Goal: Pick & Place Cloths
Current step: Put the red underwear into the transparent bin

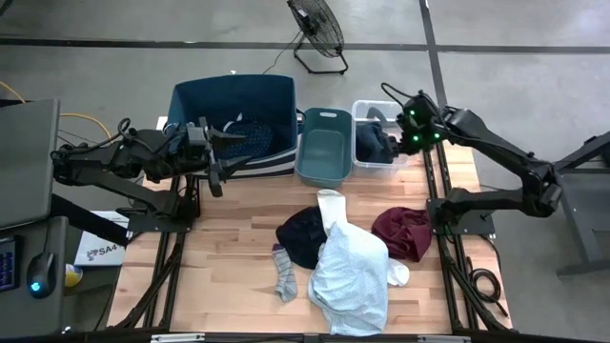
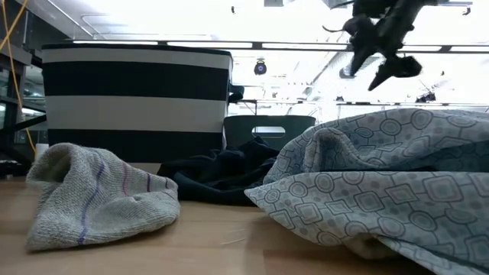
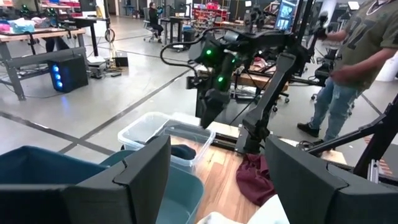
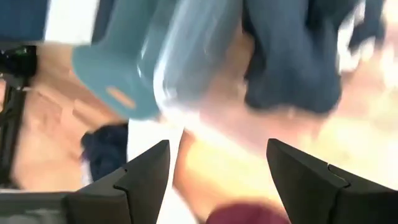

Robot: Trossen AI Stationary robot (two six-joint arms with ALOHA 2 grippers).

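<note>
My left gripper (image 1: 217,157) (image 3: 217,144) is open and holds nothing. It hovers at the near-left edge of the big dark blue bin (image 1: 233,114), in which a navy dotted cloth (image 1: 246,133) lies. My right gripper (image 1: 402,133) (image 2: 386,65) (image 4: 217,146) is open and empty, above the right side of the clear bin (image 1: 374,112), which holds a dark navy cloth (image 1: 374,145). On the table lie a black cloth (image 1: 300,236), a pale blue-white shirt (image 1: 350,272) (image 2: 382,176), a maroon cloth (image 1: 402,232), a grey sock (image 1: 284,278) (image 2: 92,195) and white socks (image 1: 331,205).
A teal bin (image 1: 324,143) stands between the big bin and the clear one along the table's far edge. The big bin's outside is striped (image 2: 137,99). A floor fan (image 1: 316,29) stands beyond the table. A person (image 3: 354,56) stands off the table's right side. Bare wood (image 1: 219,248) lies at near left.
</note>
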